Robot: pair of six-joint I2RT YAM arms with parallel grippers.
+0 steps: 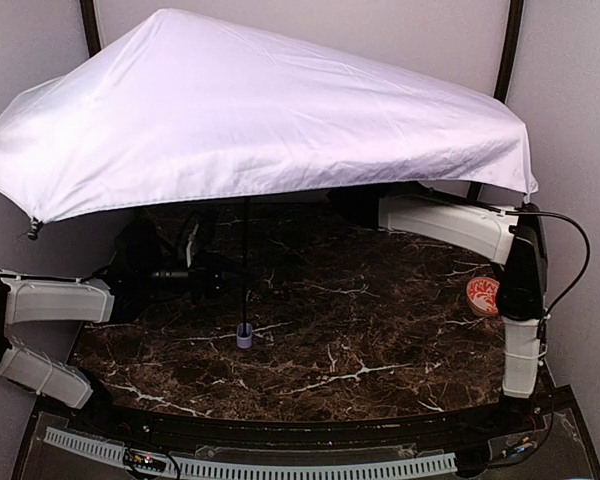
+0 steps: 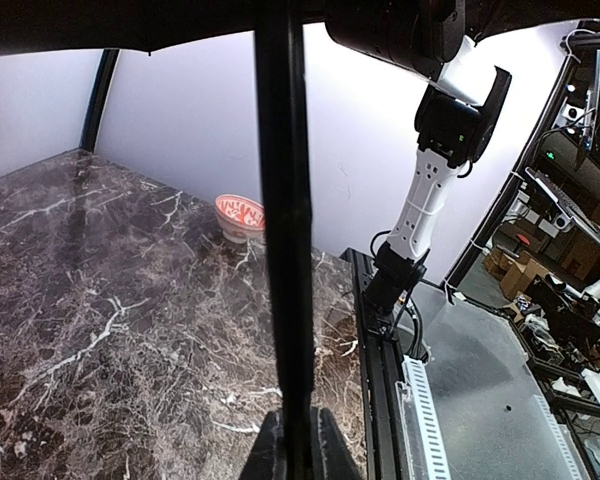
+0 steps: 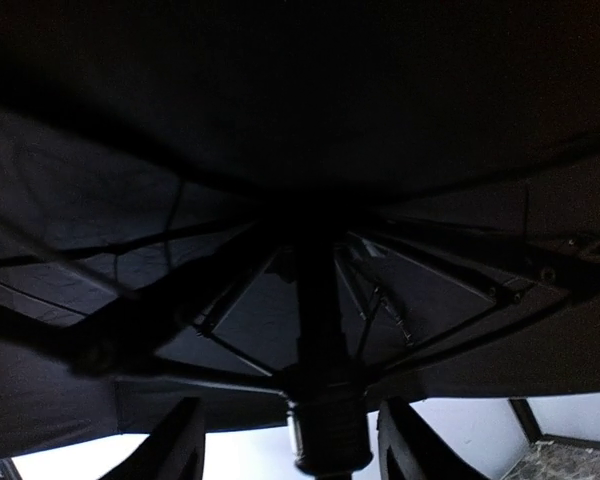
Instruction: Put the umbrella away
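The umbrella stands open over the table, its pale lavender-white canopy (image 1: 250,110) covering the back half. Its thin black shaft (image 1: 245,260) runs down to the small lavender handle (image 1: 244,336), which hangs above the marble. My left gripper (image 1: 225,272) is shut on the shaft (image 2: 280,200), with a finger pressed to each side (image 2: 300,448). My right gripper (image 3: 298,440) is up under the black lining (image 3: 280,120). It is open, and its fingers (image 3: 185,440) straddle the runner (image 3: 325,440) without touching it. In the top view the canopy hides it.
A small red-and-white patterned dish (image 1: 483,295) sits at the table's right edge near the right arm; it also shows in the left wrist view (image 2: 240,213). The dark marble table (image 1: 360,330) has a black rail along its near edge (image 1: 280,440). Canopy ribs spread around the right gripper.
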